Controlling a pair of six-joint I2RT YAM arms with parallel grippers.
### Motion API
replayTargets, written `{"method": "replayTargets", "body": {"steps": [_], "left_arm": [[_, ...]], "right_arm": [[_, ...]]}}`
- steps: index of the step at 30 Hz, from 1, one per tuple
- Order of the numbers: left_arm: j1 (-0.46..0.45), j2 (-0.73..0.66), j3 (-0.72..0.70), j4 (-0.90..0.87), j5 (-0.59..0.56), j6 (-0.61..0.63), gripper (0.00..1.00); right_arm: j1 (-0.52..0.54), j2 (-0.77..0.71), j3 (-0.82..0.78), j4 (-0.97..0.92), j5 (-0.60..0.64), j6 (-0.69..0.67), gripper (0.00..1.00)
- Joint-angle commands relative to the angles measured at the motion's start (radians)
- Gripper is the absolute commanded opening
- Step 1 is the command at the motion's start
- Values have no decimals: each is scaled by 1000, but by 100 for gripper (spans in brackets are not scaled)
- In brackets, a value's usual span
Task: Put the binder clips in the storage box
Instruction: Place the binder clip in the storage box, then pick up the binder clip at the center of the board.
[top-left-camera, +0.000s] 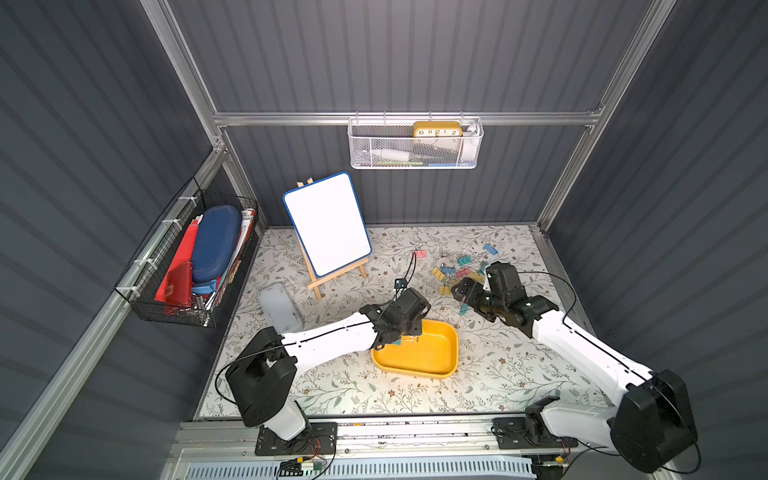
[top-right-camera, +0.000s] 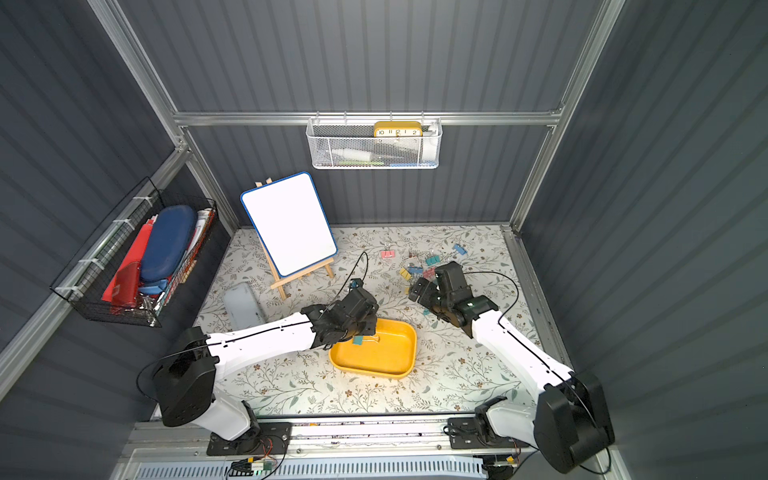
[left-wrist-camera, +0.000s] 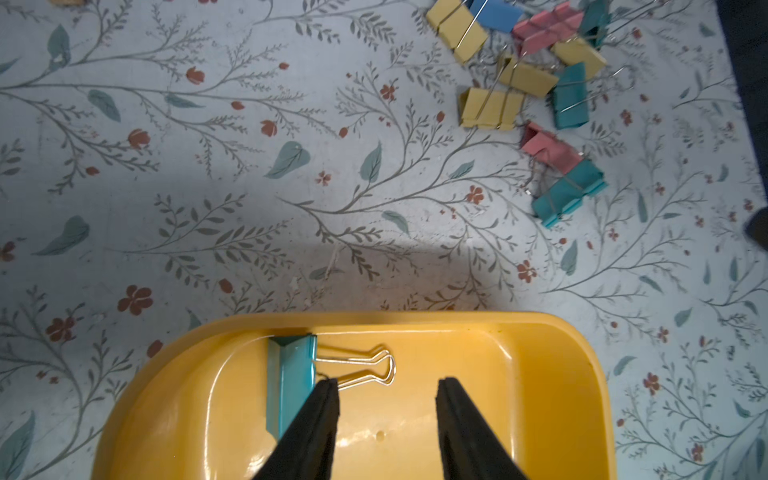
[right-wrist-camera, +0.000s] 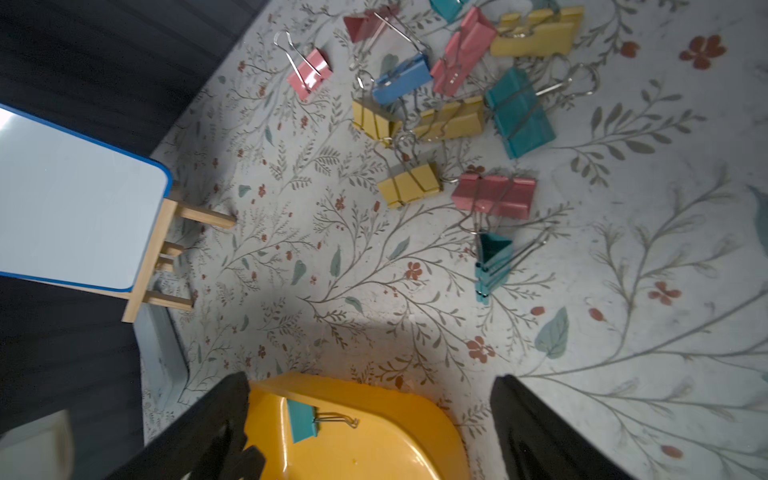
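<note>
Left hand (left-wrist-camera: 386, 384) sits closest to the left wrist lens. Its black fingers (left-wrist-camera: 316, 415) stand parted with nothing between them, so it is open.
- It is over the storage box (left-wrist-camera: 415, 320).
- One teal binder clip (left-wrist-camera: 291, 382) lies on the box floor against a wall, with its wire handles flat. One fingertip overlaps the lower handle; I cannot tell whether they touch.

Top views:
- The yellow box rests on the floral desk (top-left-camera: 332, 386), roughly mid-desk. The left hand is over its 10 o'clock corner.
- The other binder clips (top-left-camera: 457, 272), yellow, pink, teal and blue, lie scattered on the desk at 1 o'clock from the box, well apart from it.
- A lone pink clip (top-left-camera: 419, 253) lies at 12 o'clock from the box.
- A lone blue clip (top-left-camera: 490, 249) lies at 2 o'clock from the cluster.
- The right hand (right-wrist-camera: 370, 379) has its jaws spread wide and holds nothing. It hangs over the cluster's 6 o'clock edge, and in the right wrist view the only clip showing between its fingers is the teal one down in the box.
- A whiteboard (top-left-camera: 328, 224) on a wooden easel stands at 10 o'clock from the box.
</note>
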Motion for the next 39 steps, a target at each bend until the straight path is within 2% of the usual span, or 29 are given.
{"method": "replayTargets", "body": {"steps": [1,5,9,12,17,22,25,30,32,36,39], "left_arm": [[-1,-140,28,87,6,-9,47],[0,-295,-16,171,-56,6,61],[0,-408,-72,215,-116,19,99],[0,-434,-92,210,-132,22,99],[0,-407,-85,198,-113,21,99],[0,-367,-80,215,-80,29,99],[0,-349,-71,224,-62,46,99],[0,-339,-62,227,-58,61,99],[0,-343,-64,227,-59,62,99],[0,-360,-68,233,-78,44,99],[2,-397,-88,249,-117,0,99]], "right_arm": [[-12,55,0,-47,45,-29,95],[-38,135,24,-51,43,-64,95],[-67,207,46,-22,38,-108,89],[-79,262,85,-42,48,-108,82],[-87,318,98,-32,90,-94,56],[-88,337,83,-25,105,-91,42],[-91,328,77,-28,114,-98,28],[-91,264,61,-43,112,-109,12],[-92,220,47,-43,115,-110,8],[-89,92,24,-59,50,-112,8],[-41,-42,-9,-63,-14,-66,7]]}}
